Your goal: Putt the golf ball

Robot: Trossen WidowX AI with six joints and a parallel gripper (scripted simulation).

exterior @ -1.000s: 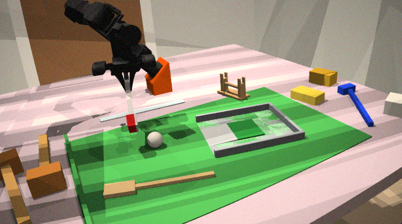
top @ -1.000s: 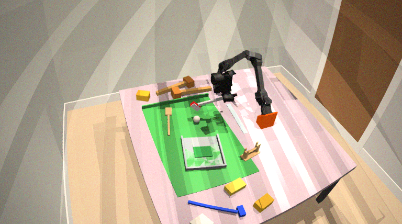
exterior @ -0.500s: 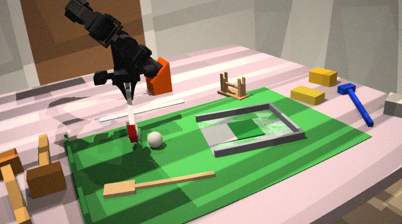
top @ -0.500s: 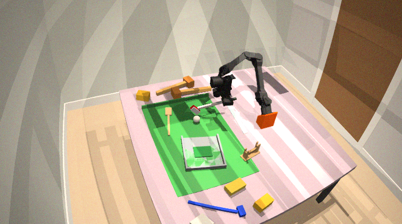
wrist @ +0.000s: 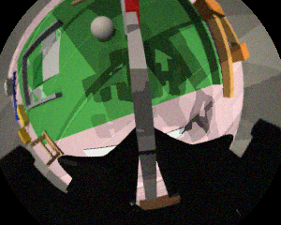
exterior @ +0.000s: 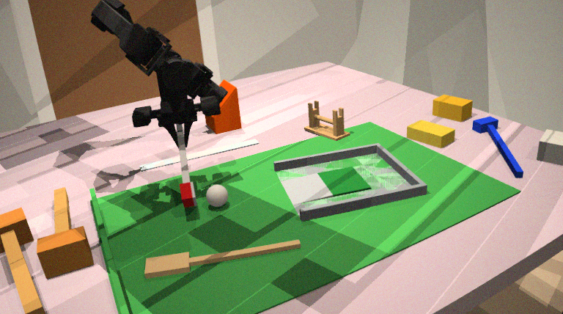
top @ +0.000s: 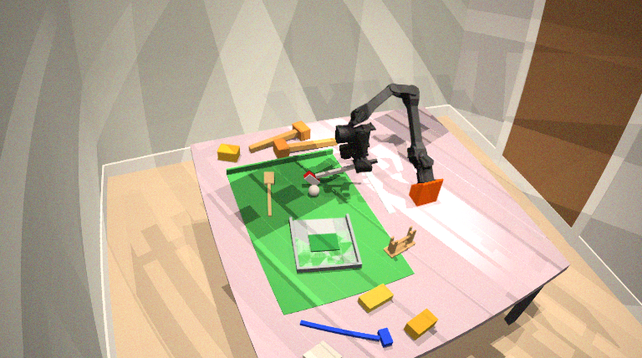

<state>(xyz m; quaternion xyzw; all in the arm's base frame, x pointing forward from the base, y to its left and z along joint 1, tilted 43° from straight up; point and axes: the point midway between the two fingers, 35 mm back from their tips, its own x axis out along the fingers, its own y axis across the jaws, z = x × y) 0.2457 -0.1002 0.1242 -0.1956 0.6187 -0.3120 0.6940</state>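
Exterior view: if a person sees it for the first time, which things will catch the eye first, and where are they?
First, the black gripper at the left, shut on the grey shaft of the red putter, whose head sits low on the green mat just behind the white golf ball. Next, the grey-walled raised green at mid-mat, right of the ball.

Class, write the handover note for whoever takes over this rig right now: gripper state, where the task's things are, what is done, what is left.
Gripper: shut on the red putter's shaft; head down by the mat.
Golf ball: on the mat, just beside the putter head on the ramp side; contact unclear.
Raised green: inside the grey frame, no ball on it.
Done: putter picked up and set behind the ball.
Left: putt the ball up the ramp to rest on the green.
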